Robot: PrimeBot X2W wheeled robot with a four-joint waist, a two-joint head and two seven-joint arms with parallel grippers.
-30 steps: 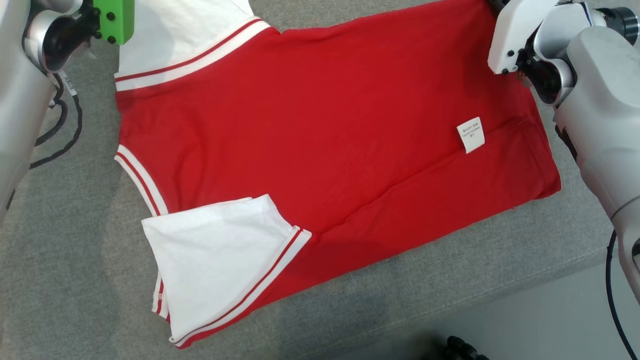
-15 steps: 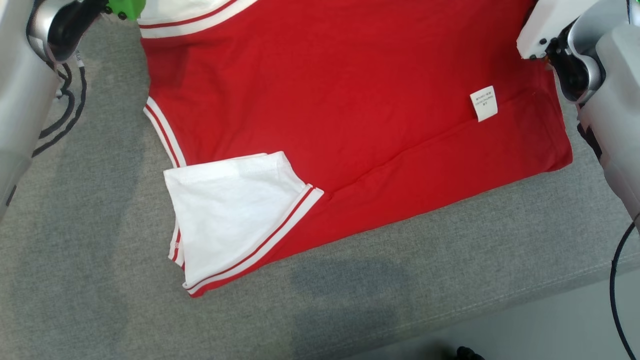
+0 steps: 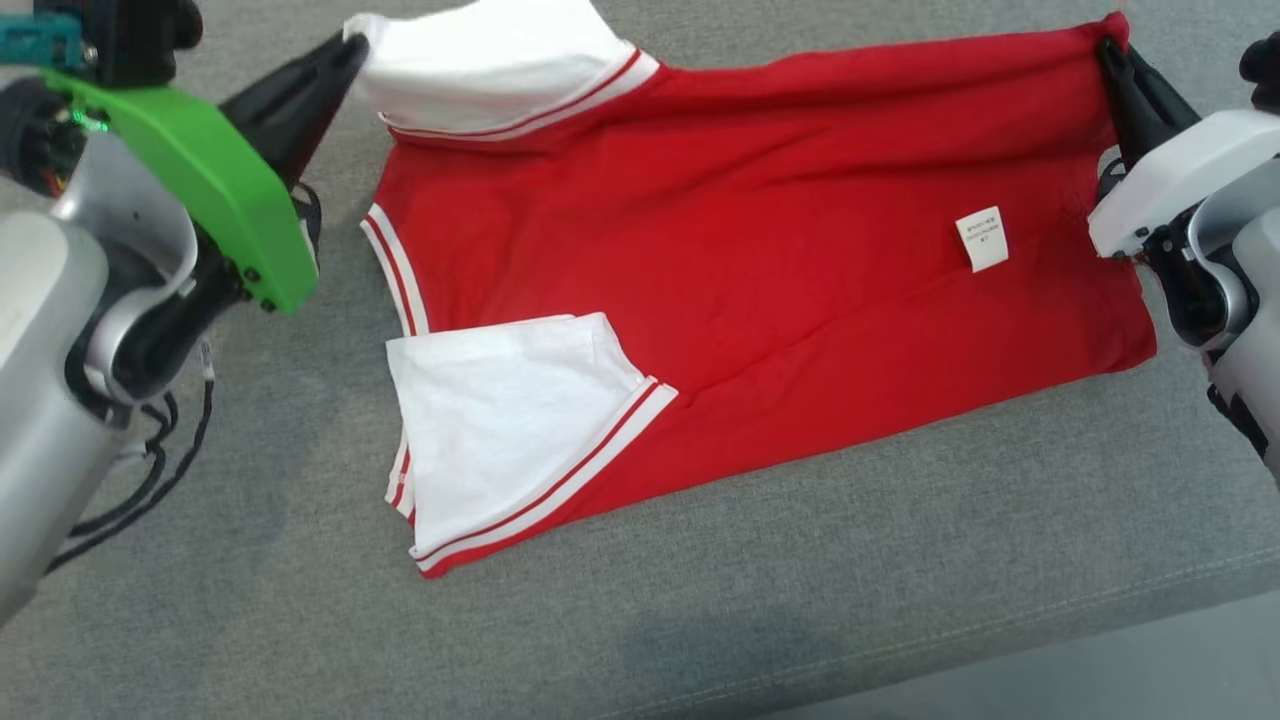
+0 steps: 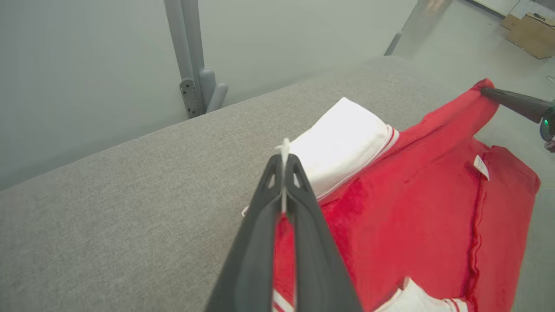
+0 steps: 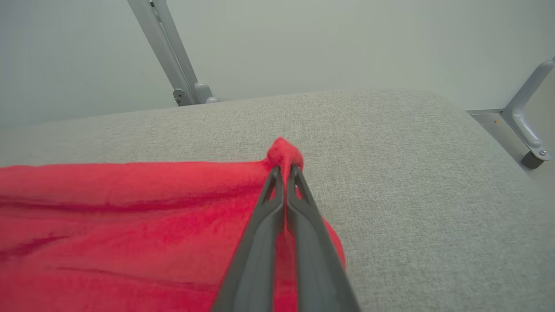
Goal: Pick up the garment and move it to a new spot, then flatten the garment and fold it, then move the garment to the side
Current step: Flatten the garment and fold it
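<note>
The garment [image 3: 760,270] is a red T-shirt with white sleeves trimmed in red stripes, spread on a grey padded surface [image 3: 900,560]. A small white label [image 3: 981,239] shows near its right end. My left gripper [image 3: 355,48] is shut on the far white sleeve [image 3: 500,65], pinching white cloth at its tips [image 4: 285,158]. My right gripper [image 3: 1110,45] is shut on the shirt's far right corner, a red bunch [image 5: 284,152] poking past its tips. The far edge is lifted between both grippers. The near sleeve [image 3: 510,430] lies folded over the red body.
The grey padded surface has its front edge [image 3: 1000,650] at the lower right of the head view, floor beyond. Metal frame legs [image 4: 193,56] [image 5: 173,56] stand behind the surface's far edge. Cardboard boxes [image 4: 531,28] sit on the floor far off.
The head view has shifted, so both grippers and the shirt's far edge now show. The shirt's far edge looks raised and stretched between the grippers; the near sleeve stays folded.
</note>
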